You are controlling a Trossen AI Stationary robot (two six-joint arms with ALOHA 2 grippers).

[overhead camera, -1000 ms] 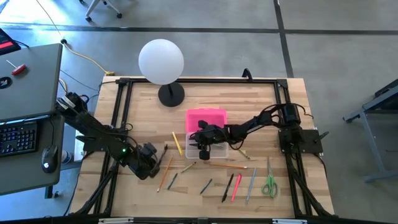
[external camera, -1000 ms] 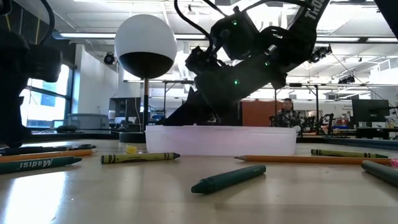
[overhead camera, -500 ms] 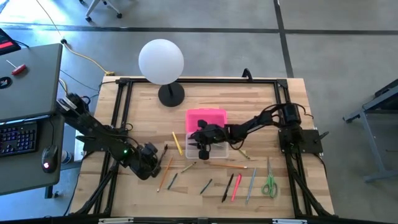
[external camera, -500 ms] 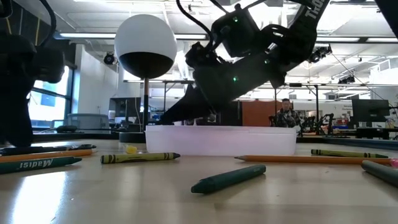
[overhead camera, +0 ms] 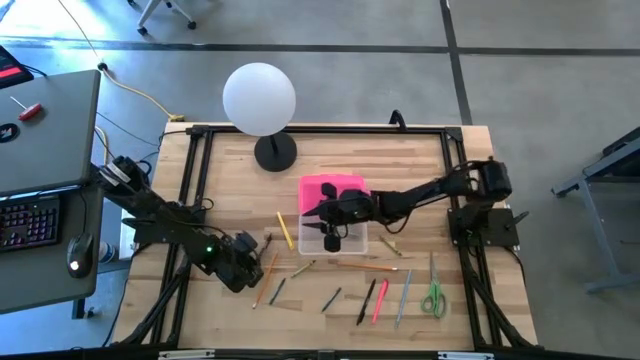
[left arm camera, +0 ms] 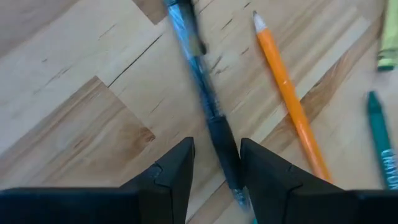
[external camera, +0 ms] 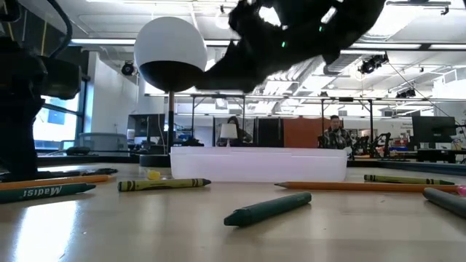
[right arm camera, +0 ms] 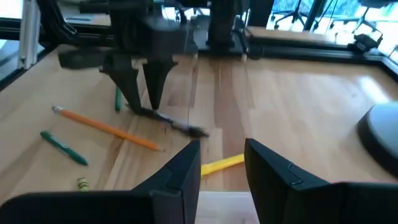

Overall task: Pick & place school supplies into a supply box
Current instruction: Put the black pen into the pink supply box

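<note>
Our right arm has lifted straight up over the supply box, its gripper released and empty, so that drop looks done. At eight o'clock of the box, our left gripper straddles a dark pen, fingers apart, not yet clenched.

right gripper lifted higher above supply box — arm straighter
</note>
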